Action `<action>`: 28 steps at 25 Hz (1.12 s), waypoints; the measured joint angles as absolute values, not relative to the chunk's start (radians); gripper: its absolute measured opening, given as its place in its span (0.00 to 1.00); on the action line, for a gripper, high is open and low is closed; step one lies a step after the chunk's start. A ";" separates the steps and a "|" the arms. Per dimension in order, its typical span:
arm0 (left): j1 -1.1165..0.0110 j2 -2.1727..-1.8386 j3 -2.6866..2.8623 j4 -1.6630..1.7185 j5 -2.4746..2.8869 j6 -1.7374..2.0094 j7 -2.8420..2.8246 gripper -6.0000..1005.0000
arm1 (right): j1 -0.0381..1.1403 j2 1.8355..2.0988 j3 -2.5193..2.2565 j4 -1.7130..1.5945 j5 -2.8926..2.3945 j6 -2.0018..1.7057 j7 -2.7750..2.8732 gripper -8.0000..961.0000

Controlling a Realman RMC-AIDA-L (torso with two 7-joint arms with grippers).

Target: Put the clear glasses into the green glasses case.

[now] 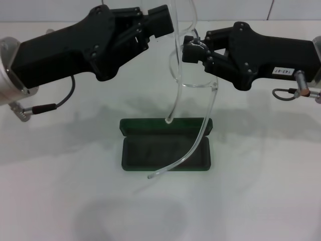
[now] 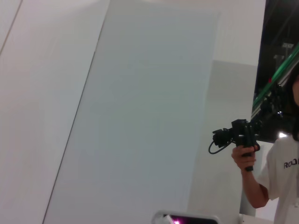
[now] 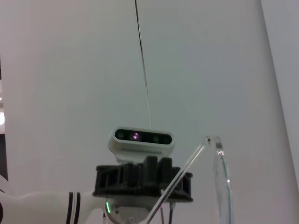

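The clear glasses (image 1: 176, 75) hang upright in the air between my two raised grippers, their long arms dangling down. One arm tip ends over the lid of the green glasses case (image 1: 145, 153); the other curves across the case to just past its front edge. The case lies open on the white table, nothing inside it. My right gripper (image 1: 187, 50) is shut on the lens from the right. My left gripper (image 1: 170, 19) meets the lens's upper edge from the left, fingers together on it. In the right wrist view the lens and one arm of the clear glasses (image 3: 220, 177) show close up.
White table (image 1: 60, 201) all around the case, with a wall behind. The right wrist view looks across at my left gripper and its wrist camera (image 3: 142, 137). The left wrist view shows a wall panel and a person (image 2: 280, 177) holding a camera rig far off.
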State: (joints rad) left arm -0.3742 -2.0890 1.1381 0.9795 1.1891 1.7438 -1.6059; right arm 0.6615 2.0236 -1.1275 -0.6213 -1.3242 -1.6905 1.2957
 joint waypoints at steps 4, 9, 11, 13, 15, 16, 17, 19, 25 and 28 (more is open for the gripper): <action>-0.374 -2.085 1.131 0.985 1.188 1.753 -1.606 0.06 | 0.659 2.024 -1.127 -0.608 -1.325 -1.688 1.278 0.12; -0.374 -2.086 1.132 0.986 1.177 1.755 -1.606 0.06 | 0.665 2.025 -1.130 -0.594 -1.321 -1.690 1.270 0.12; -0.374 -2.086 1.136 0.987 1.177 1.756 -1.606 0.06 | 0.669 2.026 -1.137 -0.594 -1.319 -1.687 1.266 0.12; -0.376 -2.088 1.136 0.985 1.178 1.756 -1.606 0.06 | 0.674 2.027 -1.142 -0.593 -1.317 -1.685 1.263 0.12; -0.379 -2.088 1.141 0.981 1.181 1.756 -1.606 0.06 | 0.678 2.028 -1.146 -0.592 -1.316 -1.684 1.262 0.12; -0.380 -2.089 1.144 0.980 1.181 1.756 -1.605 0.06 | 0.682 2.028 -1.149 -0.591 -1.314 -1.683 1.262 0.12; -0.381 -2.089 1.147 0.980 1.181 1.756 -1.605 0.06 | 0.685 2.028 -1.153 -0.587 -1.310 -1.682 1.261 0.12; -0.381 -2.089 1.150 0.980 1.181 1.756 -1.604 0.06 | 0.695 2.028 -1.162 -0.575 -1.299 -1.680 1.256 0.12; -0.380 -2.089 1.151 0.964 1.182 1.756 -1.593 0.06 | 0.705 2.028 -1.179 -0.565 -1.284 -1.685 1.250 0.12; -0.380 -2.089 1.150 0.945 1.178 1.756 -1.576 0.06 | 0.705 2.028 -1.181 -0.564 -1.278 -1.688 1.250 0.12</action>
